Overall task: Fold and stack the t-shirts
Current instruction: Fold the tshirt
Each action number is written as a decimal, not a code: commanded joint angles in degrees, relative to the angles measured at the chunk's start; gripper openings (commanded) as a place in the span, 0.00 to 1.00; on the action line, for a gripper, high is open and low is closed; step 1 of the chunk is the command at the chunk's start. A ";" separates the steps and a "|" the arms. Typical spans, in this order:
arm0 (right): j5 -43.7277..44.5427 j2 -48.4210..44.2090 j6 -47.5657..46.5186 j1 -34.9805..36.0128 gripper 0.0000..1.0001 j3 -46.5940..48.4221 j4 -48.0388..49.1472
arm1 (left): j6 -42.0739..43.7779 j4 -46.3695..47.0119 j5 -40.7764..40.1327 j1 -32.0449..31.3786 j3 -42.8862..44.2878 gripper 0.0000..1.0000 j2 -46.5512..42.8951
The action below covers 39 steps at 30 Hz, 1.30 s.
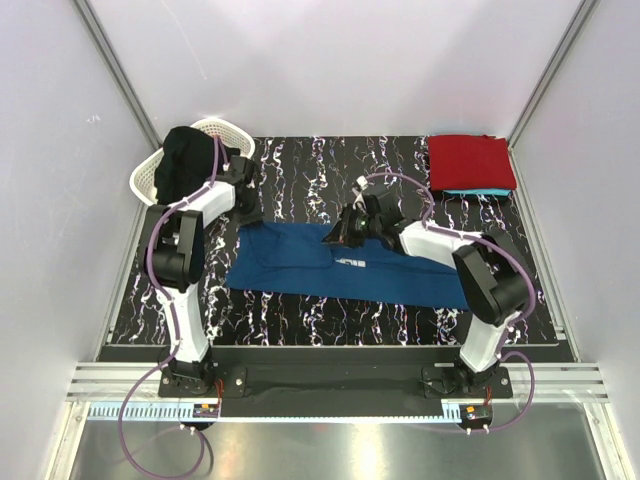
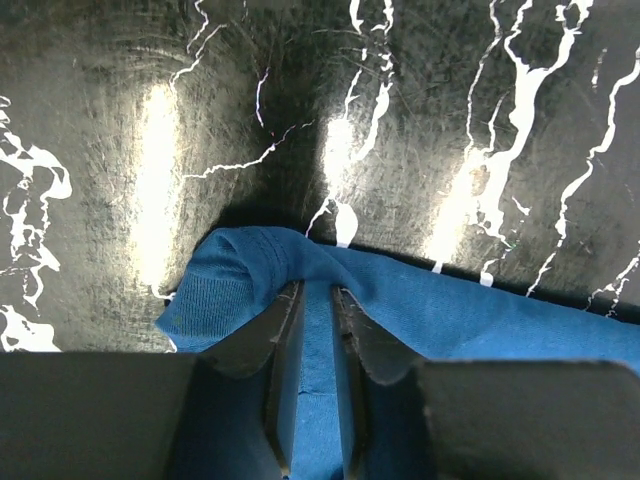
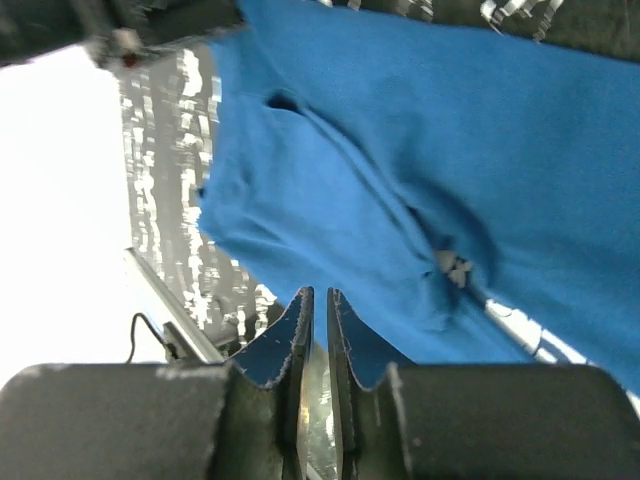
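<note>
Top external view is showing the navy blue cloth t-shirt (image 1: 300,262) lying flat on the black marbled surface (image 1: 300,160), the left end effector (image 2: 318,290) pinching its bunched corner and the right end effector (image 3: 315,295) hovering nearly pressed together at its far edge, seemingly readying a fold.

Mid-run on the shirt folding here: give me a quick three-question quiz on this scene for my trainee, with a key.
1. True or false: the red t-shirt lies folded on top of the turquoise t-shirt at the far right corner.
2. Where is the navy blue t-shirt?
A. Folded on top of the red one
B. Laid out on the table between the two arms
C. Hanging over the table's near edge
3. Fill in the blank: the white basket at the far left holds a ___ cloth.

Key: 1 true; 2 B; 3 black.
</note>
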 commanded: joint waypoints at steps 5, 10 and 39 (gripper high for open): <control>6.33 -10.35 0.08 -0.22 0.18 1.96 -5.04 | 1.80 -0.24 2.58 -0.13 2.10 0.24 -8.85; 14.42 -17.03 -2.99 -0.22 0.25 2.31 -14.18 | 2.24 -0.42 7.86 -3.72 -5.09 0.22 -17.30; 41.51 -24.96 14.50 -29.92 0.31 -9.55 -40.14 | -6.46 7.32 6.72 -10.24 -6.81 0.22 -1.23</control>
